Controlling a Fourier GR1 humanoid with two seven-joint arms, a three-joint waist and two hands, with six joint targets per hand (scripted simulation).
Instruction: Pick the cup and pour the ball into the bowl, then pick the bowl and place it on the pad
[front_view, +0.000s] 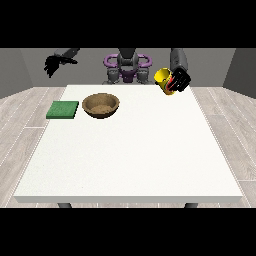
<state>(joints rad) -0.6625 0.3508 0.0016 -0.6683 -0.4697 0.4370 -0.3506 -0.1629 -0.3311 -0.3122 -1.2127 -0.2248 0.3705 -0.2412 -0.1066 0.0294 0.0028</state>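
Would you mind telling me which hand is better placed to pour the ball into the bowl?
The robot's left hand, at the view's right: its fingers already hold the tilted yellow cup. The other hand hangs empty beyond the table's far left corner.

The table (130, 150) has a smooth, matt white top. The bowl (101, 105) looks like brown wood — dull, with a slightly grainy inside. The pad (63, 110) is flat green, matt, cloth-like. The cup (163, 80) is glossy yellow — plastic by its look. Both hands (180, 80) (52, 65) appear matt black
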